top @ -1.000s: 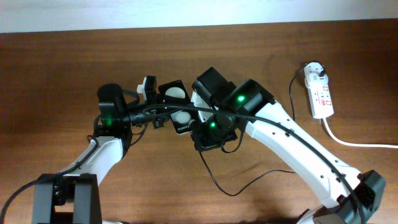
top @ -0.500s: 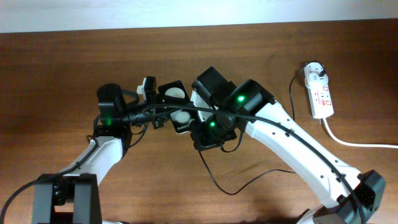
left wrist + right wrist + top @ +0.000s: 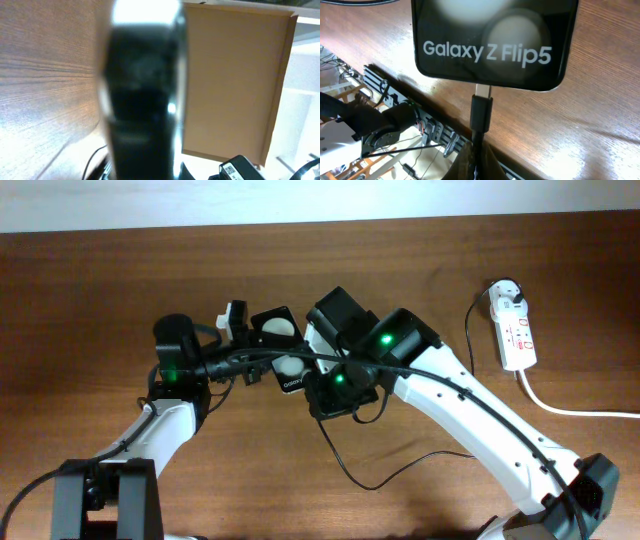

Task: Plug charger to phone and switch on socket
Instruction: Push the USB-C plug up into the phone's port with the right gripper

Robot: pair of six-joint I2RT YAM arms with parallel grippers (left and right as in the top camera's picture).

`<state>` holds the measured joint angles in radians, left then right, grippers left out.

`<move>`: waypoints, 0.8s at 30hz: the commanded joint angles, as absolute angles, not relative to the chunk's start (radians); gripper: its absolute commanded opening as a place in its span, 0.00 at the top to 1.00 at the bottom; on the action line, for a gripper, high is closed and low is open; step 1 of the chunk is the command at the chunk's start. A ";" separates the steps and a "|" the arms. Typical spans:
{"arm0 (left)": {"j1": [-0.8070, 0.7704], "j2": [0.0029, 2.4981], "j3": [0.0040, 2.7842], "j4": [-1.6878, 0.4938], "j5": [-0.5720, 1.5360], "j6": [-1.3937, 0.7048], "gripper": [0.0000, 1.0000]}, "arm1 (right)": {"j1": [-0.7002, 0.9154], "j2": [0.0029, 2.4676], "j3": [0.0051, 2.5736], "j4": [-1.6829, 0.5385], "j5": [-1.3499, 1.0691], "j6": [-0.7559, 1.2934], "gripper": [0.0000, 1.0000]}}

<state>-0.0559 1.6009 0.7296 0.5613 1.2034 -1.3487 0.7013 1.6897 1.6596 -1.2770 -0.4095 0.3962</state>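
Note:
The black phone [image 3: 292, 384] is held off the table in my left gripper [image 3: 247, 345], which is shut on it. In the left wrist view the phone [image 3: 142, 100] is a dark blur filling the centre. In the right wrist view the phone [image 3: 490, 50] shows white lettering, and the charger's connector tip [image 3: 482, 92] meets its lower edge. My right gripper [image 3: 477, 160] is shut on the charger's thin black cable just behind the connector. The cable [image 3: 345, 470] loops over the table to the white plug adapter [image 3: 507, 293] on the white socket [image 3: 518, 335] at the right.
The socket's thick white cord [image 3: 570, 408] runs off to the right edge. Thick black robot cables [image 3: 260, 358] cross over the phone. A brown board [image 3: 230, 80] stands behind the table in the left wrist view. A white wall strip borders the table's far edge.
The phone and my left gripper have shifted slightly left and away. My right gripper has followed slightly left with the connector.

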 commanded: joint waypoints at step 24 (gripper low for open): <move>-0.145 1.595 0.749 0.567 1.411 -1.254 1.00 | 0.706 1.692 1.665 -1.007 -0.196 0.398 0.95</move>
